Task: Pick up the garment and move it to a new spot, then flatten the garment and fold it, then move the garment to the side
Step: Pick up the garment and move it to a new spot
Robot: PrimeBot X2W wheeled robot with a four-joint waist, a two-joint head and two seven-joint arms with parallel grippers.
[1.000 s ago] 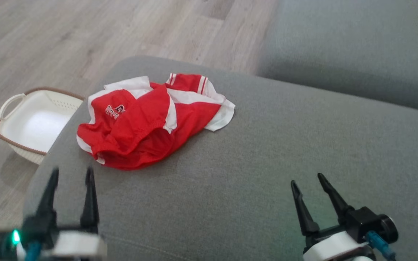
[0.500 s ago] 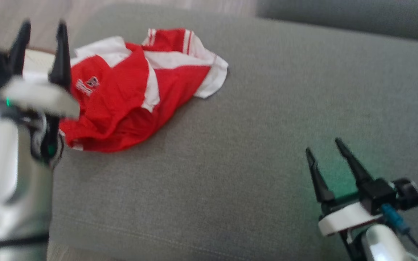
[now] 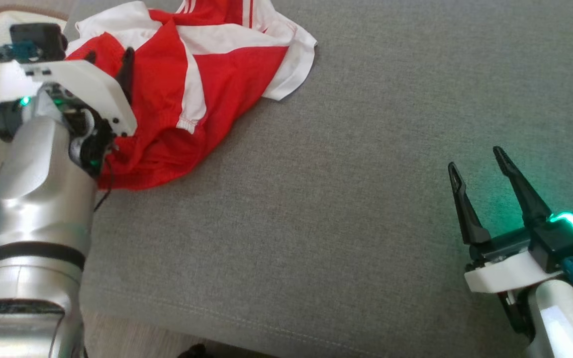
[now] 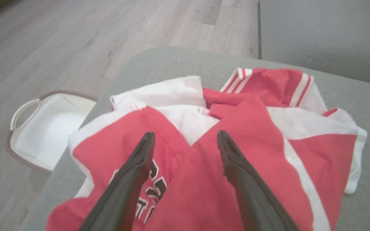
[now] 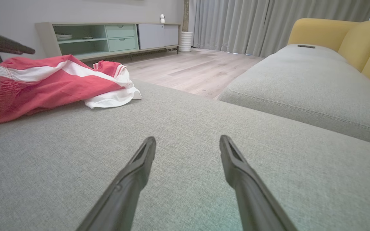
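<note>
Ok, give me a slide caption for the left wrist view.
Open left gripper poised over the crumpled red and white garment on the grey cushion, white basket on the floor.

A white basket point(image 4: 47, 134) sits on the wood floor point(image 4: 75, 38) just beside the grey cushion point(image 3: 341, 199), curtains point(image 5: 236, 25) and a green cabinet point(image 5: 108, 38) beyond

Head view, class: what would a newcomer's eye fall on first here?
The crumpled red and white garment at the upper left of the grey cushion catches the eye first. The left gripper hangs open over it, and the right gripper is open above bare cushion at the lower right.
</note>
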